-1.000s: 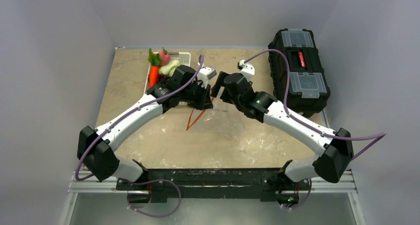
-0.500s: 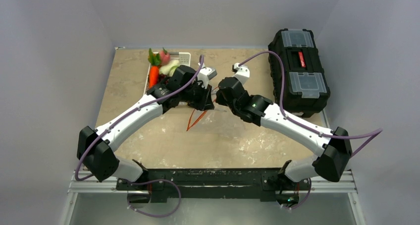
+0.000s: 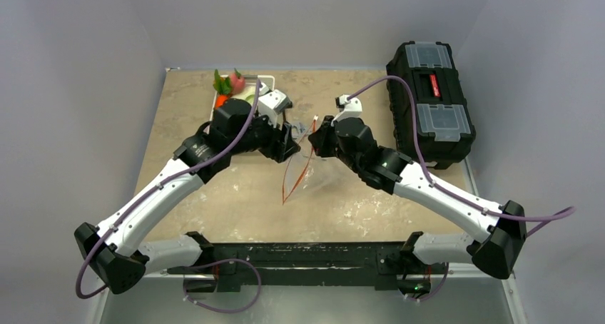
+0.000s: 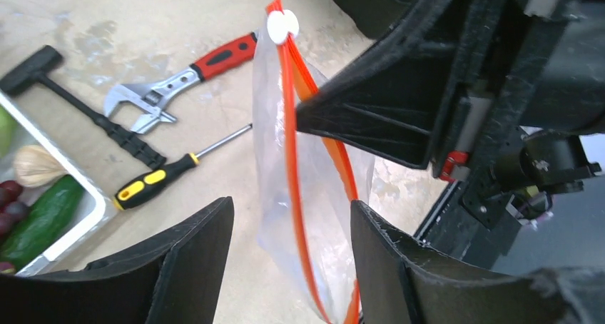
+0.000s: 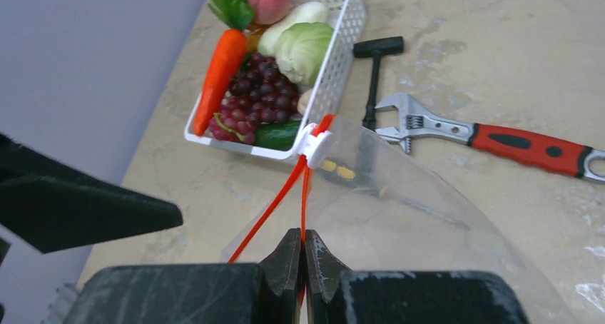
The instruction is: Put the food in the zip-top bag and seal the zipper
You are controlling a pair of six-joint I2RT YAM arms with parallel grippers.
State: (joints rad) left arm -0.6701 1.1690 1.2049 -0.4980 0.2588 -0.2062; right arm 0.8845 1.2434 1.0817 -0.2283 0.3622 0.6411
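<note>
No text, brand, number or sign is legible in any view. The red rectangular plate [image 3: 430,86] on the black plastic toolbox [image 3: 399,67] is too small to read. The white round slider [image 4: 282,26] on the red-orange zipper strip [image 4: 293,174] of the clear plastic zip-top bag [image 4: 275,181] shows a plain face.

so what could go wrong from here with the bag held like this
1. The right gripper alone pinches the thin zipper; the left gripper stands open around the zip-top bag, so the floppy bag could slip or twist.
2. The mouth gapes only narrowly, and the food sits in the basket; pieces may catch on the edge and drop.
</note>
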